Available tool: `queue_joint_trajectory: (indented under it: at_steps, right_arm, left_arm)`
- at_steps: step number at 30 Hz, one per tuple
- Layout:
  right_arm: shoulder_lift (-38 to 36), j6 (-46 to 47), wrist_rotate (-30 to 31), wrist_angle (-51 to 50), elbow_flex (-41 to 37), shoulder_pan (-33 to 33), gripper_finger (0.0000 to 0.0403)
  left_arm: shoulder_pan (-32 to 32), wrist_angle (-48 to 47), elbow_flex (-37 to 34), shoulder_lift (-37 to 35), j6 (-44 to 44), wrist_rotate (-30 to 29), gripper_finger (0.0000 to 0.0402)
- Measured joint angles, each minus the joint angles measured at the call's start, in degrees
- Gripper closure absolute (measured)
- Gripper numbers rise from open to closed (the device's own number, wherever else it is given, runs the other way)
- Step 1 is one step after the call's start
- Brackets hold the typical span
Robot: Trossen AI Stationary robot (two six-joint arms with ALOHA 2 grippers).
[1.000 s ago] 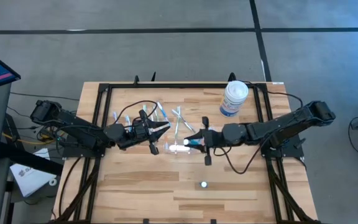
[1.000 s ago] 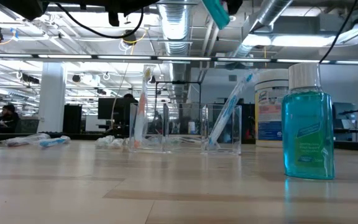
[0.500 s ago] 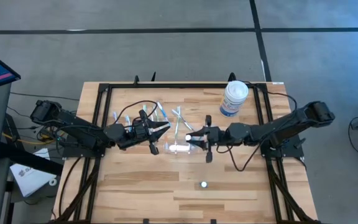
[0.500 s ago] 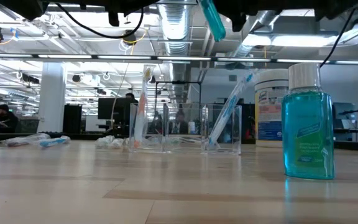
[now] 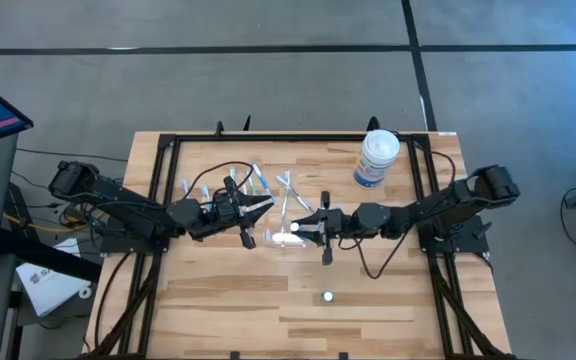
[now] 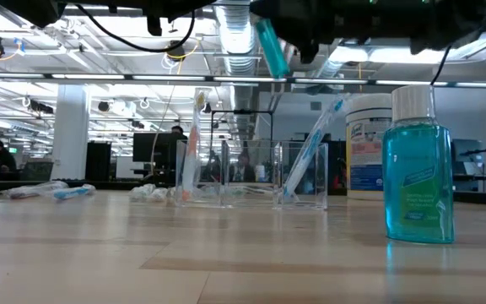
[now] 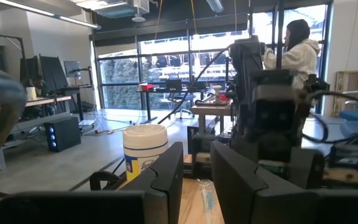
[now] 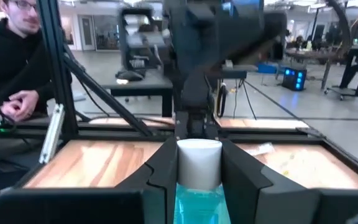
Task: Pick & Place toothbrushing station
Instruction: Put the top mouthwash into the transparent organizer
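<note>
Wooden table (image 5: 218, 300) in a black frame, grey floor around; behind it an open workshop with desks, and a person (image 8: 8, 62) seated beside the frame. The right pincer (image 5: 306, 228) is clenched on a small tube (image 8: 199, 180) with teal contents and a white cap, held in the air over the table's middle, just beside the clear cup (image 5: 286, 238). Toothbrushes (image 5: 258, 182) lie scattered behind the cup. A blue bottle (image 6: 418, 169) stands near the front edge, a white tub (image 5: 376, 158) at the back right. The right arm stretches toward the centre, well above the table. The left pincer (image 5: 258, 212) hovers by the toothbrushes; it grasps nothing.
</note>
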Motion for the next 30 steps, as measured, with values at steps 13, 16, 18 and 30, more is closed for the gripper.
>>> queue_joint_trajectory:
  at_steps: [13,16,18,30]
  right_arm:
    - [7.77,4.95,-4.51,22.78,-7.46,-3.25,0.032]
    - [10.62,5.59,-4.55,25.32,-7.5,-3.5,0.032]
    - [12.81,6.35,-4.56,27.77,-7.45,-3.86,0.032]
    - [19.42,7.55,-4.49,34.47,-7.27,-4.73,0.032]
  left_arm:
    - [0.01,0.02,-0.02,0.0,0.0,0.07,0.0326]
    - [0.01,0.02,-0.02,0.0,0.0,0.07,0.0326]
    - [0.01,0.0,-0.02,0.0,0.0,0.07,0.0326]
    - [0.0,0.0,-0.02,-0.02,0.0,0.07,0.0326]
